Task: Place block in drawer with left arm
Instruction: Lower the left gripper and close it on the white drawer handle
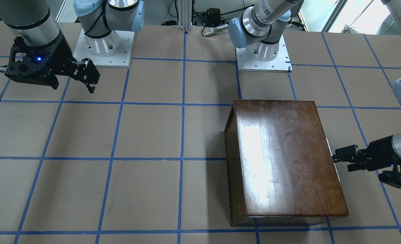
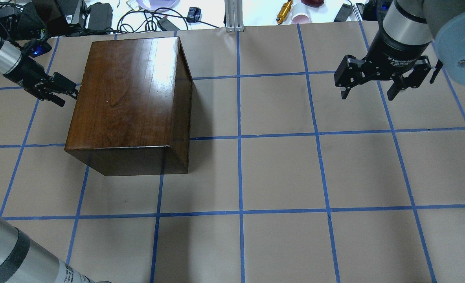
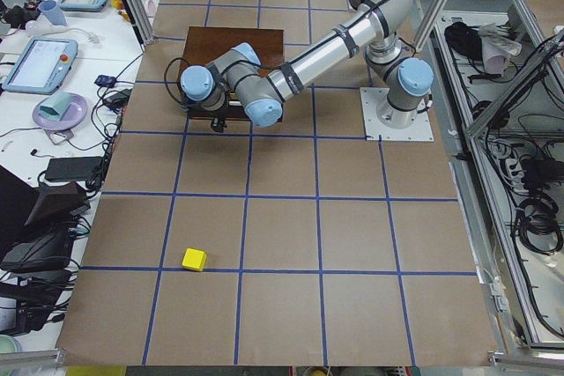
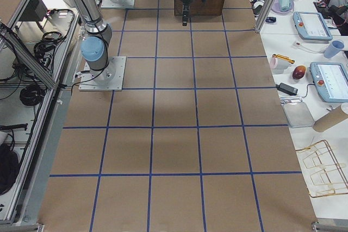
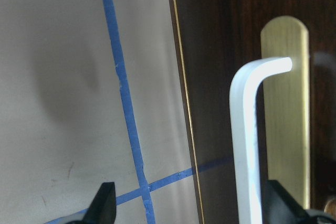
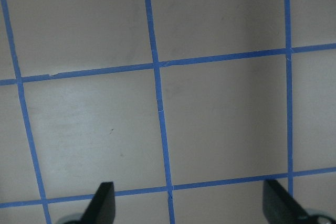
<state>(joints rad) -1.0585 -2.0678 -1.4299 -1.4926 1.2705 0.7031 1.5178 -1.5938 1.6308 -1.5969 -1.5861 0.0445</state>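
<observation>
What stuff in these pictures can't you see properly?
- Inside of the drawer: hidden in every view by the wooden box around it.
- Yellow block: whole only in the exterior left view; the overhead view's left edge cuts it to a sliver.
- Handle: its lower end is cut off by the left wrist view's bottom edge.
- Left hand: whether it touches the handle.

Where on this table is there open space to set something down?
The wide stretch of table between the wooden box and the right hand is bare, as are the squares nearer the robot. It's tight at the box's left side, where the left hand sits close by.
</observation>
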